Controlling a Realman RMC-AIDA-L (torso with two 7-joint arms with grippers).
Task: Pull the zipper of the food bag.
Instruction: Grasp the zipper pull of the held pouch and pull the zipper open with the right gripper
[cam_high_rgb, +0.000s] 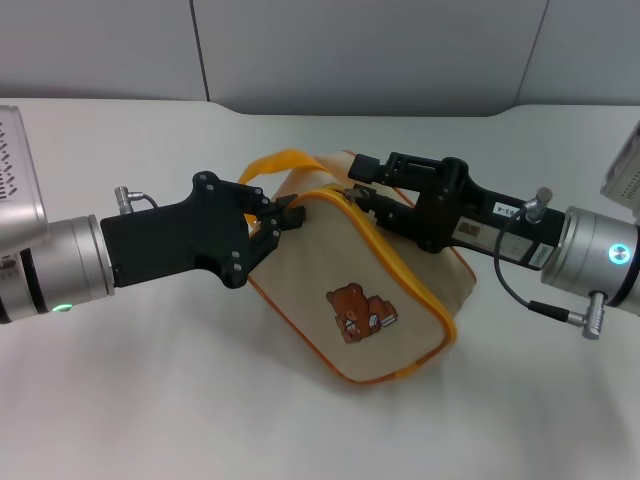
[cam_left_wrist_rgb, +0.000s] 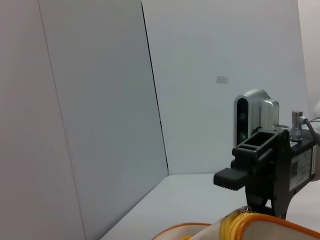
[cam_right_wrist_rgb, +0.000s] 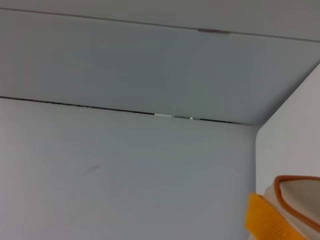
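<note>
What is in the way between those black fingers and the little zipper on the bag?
Nothing visible. The right gripper is already at the zipper on the food bag; the left gripper grips the bag's upper left corner.

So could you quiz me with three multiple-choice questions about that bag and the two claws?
1. Where is the left claw?
A. At the food bag's upper left corner
B. Flat on the table
C. Behind the right arm

2. What colour is the strap handle?
A. Blue
B. Orange
C. Green

3. How does the bag sit?
A. Hanging high in the air
B. Folded flat
C. Tilted on the table, bear picture facing up

Answers: A, its tips meet that corner. B, an orange loop shows. C, the bear shows on the slanted face.
</note>
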